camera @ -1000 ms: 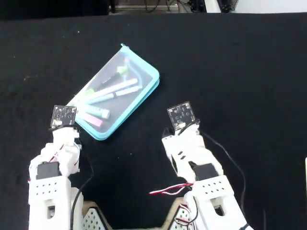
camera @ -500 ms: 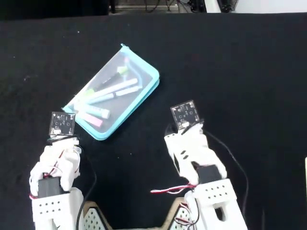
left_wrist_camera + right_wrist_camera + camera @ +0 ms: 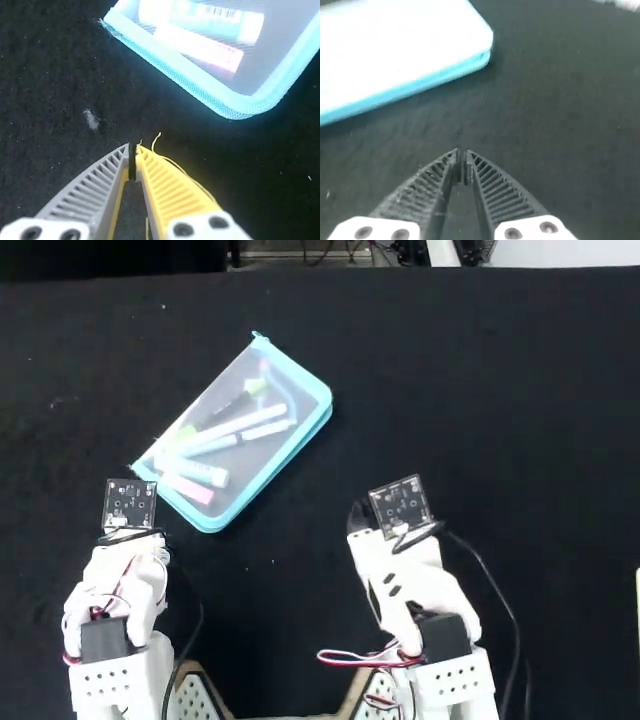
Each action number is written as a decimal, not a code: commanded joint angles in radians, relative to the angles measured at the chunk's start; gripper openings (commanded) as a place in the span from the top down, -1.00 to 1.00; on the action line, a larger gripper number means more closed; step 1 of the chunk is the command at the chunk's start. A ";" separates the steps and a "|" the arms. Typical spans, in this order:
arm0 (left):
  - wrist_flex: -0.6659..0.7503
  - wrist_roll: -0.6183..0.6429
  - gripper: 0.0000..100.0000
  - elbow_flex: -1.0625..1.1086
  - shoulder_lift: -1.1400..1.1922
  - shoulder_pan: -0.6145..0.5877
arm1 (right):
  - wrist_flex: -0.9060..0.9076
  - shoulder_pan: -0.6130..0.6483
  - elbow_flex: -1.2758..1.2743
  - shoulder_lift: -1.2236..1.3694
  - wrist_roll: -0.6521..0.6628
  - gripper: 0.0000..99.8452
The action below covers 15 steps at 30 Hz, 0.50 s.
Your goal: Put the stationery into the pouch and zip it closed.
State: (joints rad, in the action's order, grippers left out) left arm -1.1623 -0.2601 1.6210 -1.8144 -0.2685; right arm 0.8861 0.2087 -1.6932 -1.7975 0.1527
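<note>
A light-blue pouch (image 3: 240, 435) with a clear front lies flat and slanted on the black table, with several pens and highlighters (image 3: 235, 427) showing through it. Its near corner (image 3: 235, 80) lies a short way ahead of my left gripper (image 3: 133, 150), whose grey and yellow fingers are shut on nothing. The left arm (image 3: 128, 515) sits just below the pouch's lower end. My right gripper (image 3: 461, 159) is shut and empty over bare table, with the pouch's edge (image 3: 405, 55) farther off. The right arm (image 3: 400, 510) rests to the right of the pouch.
A black cloth (image 3: 480, 390) covers the table, and wide free room lies to the right and behind the pouch. Red and white wires (image 3: 355, 655) hang near the right arm's base. A small lint speck (image 3: 91, 119) lies on the cloth near the left gripper.
The right gripper has risen a little, and the left has barely moved. The pouch has not moved.
</note>
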 commanded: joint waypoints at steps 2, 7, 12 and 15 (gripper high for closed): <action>0.060 0.006 0.93 0.036 -0.009 0.004 | 0.114 -0.026 0.008 -0.091 -0.005 0.98; 0.130 0.006 0.93 0.076 -0.009 0.005 | 0.282 -0.037 0.008 -0.096 0.000 0.98; 0.098 0.005 0.93 0.077 -0.008 0.082 | 0.285 -0.110 0.008 -0.096 0.002 0.98; 0.069 0.002 0.93 0.077 -0.008 0.125 | 0.292 -0.183 0.008 -0.096 0.000 0.98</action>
State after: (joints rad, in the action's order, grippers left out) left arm -1.0779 -0.2601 1.6732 -1.8144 -0.1887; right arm 1.1653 0.0936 -1.6932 -1.7975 0.1527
